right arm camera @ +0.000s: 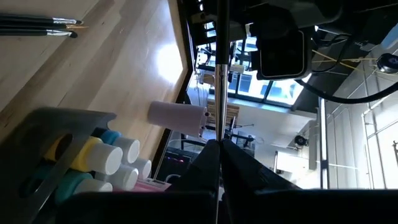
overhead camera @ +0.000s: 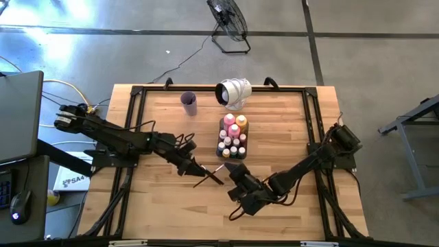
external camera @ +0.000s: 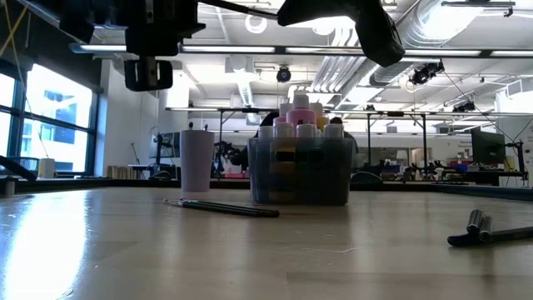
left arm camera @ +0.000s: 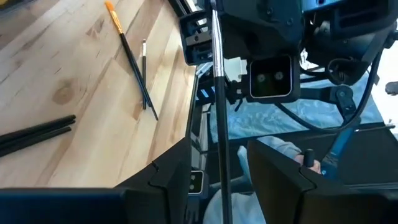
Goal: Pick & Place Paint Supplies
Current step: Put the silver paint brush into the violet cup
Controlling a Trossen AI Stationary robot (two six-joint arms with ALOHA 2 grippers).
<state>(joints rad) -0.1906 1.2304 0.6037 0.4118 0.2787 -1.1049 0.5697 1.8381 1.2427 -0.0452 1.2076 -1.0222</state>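
A thin dark paintbrush (left arm camera: 219, 93) hangs above the table between my two grippers, near the table's middle front. My right gripper (right arm camera: 219, 152) is shut on one end of it. The brush's other end runs between the fingers of my left gripper (left arm camera: 221, 183), which stand open on either side of it with a gap on both sides. In the high view the left gripper (overhead camera: 199, 169) and the right gripper (overhead camera: 233, 175) face each other closely. A clear tray (overhead camera: 233, 137) holds several paint bottles, and beside it stands a lilac cup (overhead camera: 188, 103). My right gripper pinches the paintbrush's shaft (right arm camera: 219, 134) between its two shut fingers. The fingers come about level from the table's right side, and the brush sticks out forward along them toward my left gripper. The brush is lifted clear of the table.
Two dark brushes (left arm camera: 37, 134) and two more, one orange-tipped (left arm camera: 127, 56), lie flat on the wood near the grippers. One brush (external camera: 229, 208) lies in front of the tray. A white roll (overhead camera: 234, 92) sits at the far edge. A black frame (overhead camera: 137, 92) borders the table.
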